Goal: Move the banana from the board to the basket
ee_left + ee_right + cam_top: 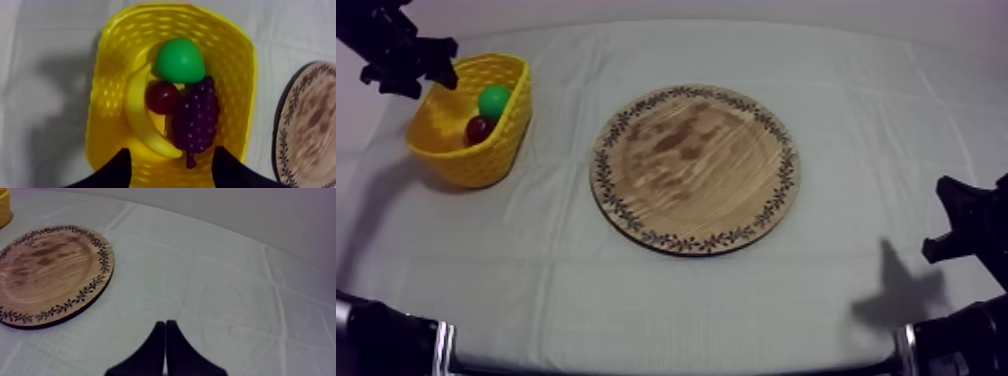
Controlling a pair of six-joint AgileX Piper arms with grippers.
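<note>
banana (137, 117) lies in the yellow basket (112, 60), against its wall, beside the small red fruit (162, 97), pear (178, 60) and grapes (197, 120). left claw (172, 152) hovers over the basket, fingers apart. right claw (165, 325) has fingers together, over the table (225, 288) near the wooden board (50, 273).

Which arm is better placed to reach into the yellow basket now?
Left: the left gripper hangs open directly over the yellow basket holding the banana. The right gripper rests shut past the wooden board.
</note>
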